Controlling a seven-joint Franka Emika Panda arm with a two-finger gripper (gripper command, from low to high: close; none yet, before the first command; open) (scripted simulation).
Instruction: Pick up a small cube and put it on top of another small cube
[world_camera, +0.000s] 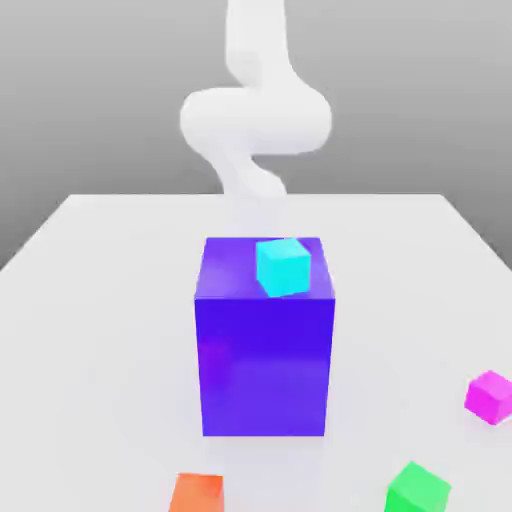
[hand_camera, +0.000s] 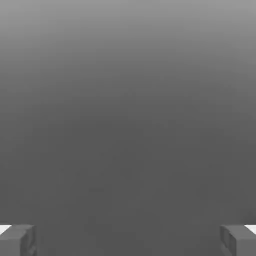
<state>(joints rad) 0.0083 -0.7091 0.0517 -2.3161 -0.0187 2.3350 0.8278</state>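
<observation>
The pincer (hand_camera: 128, 241) was spread wide and empty, best kept so until it straddled the magenta cube (world_camera: 490, 398) squarely.

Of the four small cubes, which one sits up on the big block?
The cyan cube: it rests on top of the blue-purple block, while the magenta, green and orange ones lie on the table.

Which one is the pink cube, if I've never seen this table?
Find the big blue-purple block on the white table. Toward the exterior view's right edge lies a small magenta-pink cube. Its color sets it apart from the green cube nearest it.
</observation>
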